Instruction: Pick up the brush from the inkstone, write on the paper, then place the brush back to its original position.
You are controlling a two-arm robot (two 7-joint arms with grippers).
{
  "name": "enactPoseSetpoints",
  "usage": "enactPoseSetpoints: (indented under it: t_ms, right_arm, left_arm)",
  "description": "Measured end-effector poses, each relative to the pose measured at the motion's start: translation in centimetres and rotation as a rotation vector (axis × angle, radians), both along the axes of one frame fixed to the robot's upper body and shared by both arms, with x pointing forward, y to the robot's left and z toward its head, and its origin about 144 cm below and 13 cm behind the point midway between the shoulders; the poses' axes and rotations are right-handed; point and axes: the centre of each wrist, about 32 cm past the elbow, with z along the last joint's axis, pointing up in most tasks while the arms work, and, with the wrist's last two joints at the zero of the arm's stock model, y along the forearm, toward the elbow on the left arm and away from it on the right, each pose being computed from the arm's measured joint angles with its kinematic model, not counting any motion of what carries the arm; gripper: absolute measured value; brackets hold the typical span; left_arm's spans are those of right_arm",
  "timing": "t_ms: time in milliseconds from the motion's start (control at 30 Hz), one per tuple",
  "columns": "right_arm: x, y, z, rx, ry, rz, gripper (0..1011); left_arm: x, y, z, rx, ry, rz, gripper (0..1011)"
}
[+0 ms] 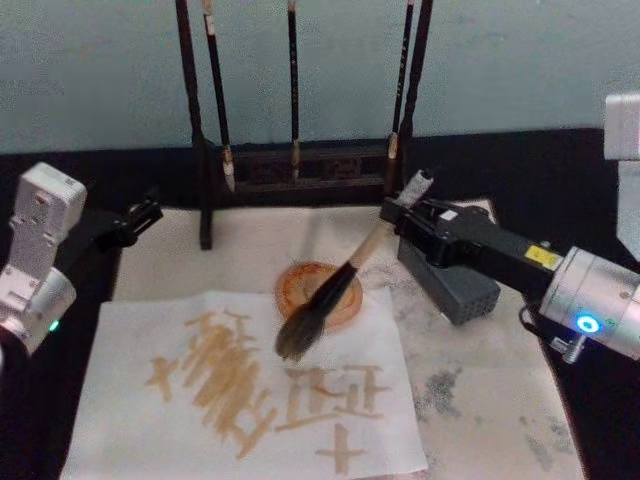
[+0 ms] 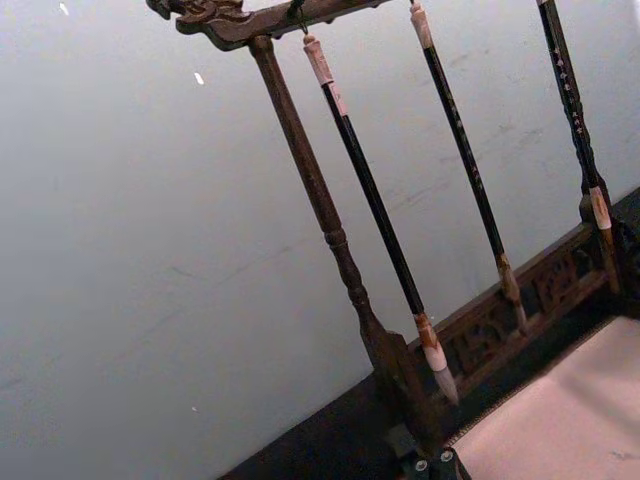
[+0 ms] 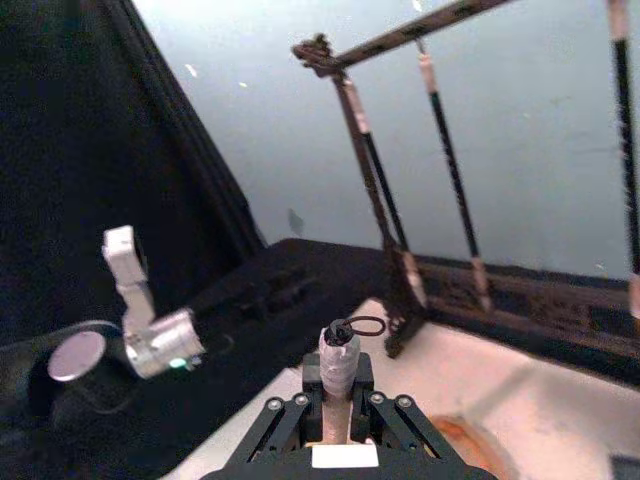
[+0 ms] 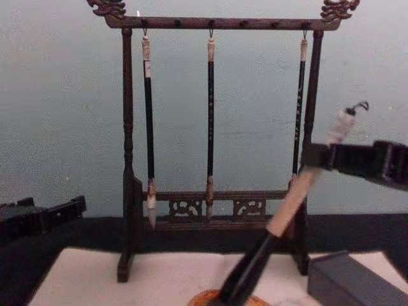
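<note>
- Over the far edge of the paper (image 1: pixel 130 420), just near of the round orange inkstone (image 1: pixel 283 290), the brush (image 1: pixel 340 280) hangs tilted: bushy bristles low and to the left, whitish looped end high and to the right.
- Right gripper (image 1: pixel 392 212) reaches in from the right, clamped on the pale handle close to its upper end; in the right wrist view the handle stands pinched between its fingers (image 3: pixel 375 415).
- Whether the bristle tip touches the sheet or hovers just above it cannot be told.
- Tan strokes cover much of the paper, so the writing step looks to be in hand and probably close to done; the return of the brush is not yet made.
- Next move, as I judge it: lift the tip clear, carry it the short way far and right to the inkstone, lay the bristles on the dish, then open.
- Care is needed near the dark block (image 1: pixel 455 290) on the right and the wooden rack (image 4: pixel 210 22) of thin brushes (image 4: pixel 210 115) at the far side.
- Left gripper (image 1: pixel 140 215) sits parked at the far left, off the paper.
</note>
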Motion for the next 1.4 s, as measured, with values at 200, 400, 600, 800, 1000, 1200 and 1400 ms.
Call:
enactPoseSetpoints:
  t_ms: [200,400,600,800,1000,1200,1400]
  right_arm:
    - [0.1,1.4,0.5,0.027,-0.012,0.042,175]
    - [0.5,3.2,0.1,0.039,0.004,0.077,175]
    - [1.2,4.6,-1.3,0.029,0.051,0.098,175]
    - [1.5,4.8,-2.2,0.02,0.077,0.095,175]
    - [1.4,4.1,-2.8,0.016,0.091,0.079,175]
    - [1.0,2.7,-3.0,0.01,0.094,0.052,175]
    - [0.3,0.7,-3.0,-0.001,0.093,0.009,175]
  left_arm:
    - [0.0,0.0,0.0,0.0,0.0,0.0,1002]
    - [0.0,0.0,0.0,0.0,0.0,0.0,1002]
    - [0.0,0.0,0.0,0.0,0.0,0.0,1002]
    - [0.0,0.0,0.0,0.0,0.0,0.0,1002]
    - [0.0,0.0,0.0,0.0,0.0,0.0,1002]
    - [0.0,0.0,0.0,0.0,0.0,0.0,1002]
    - [0.0,0.0,0.0,0.0,0.0,0.0,1002]
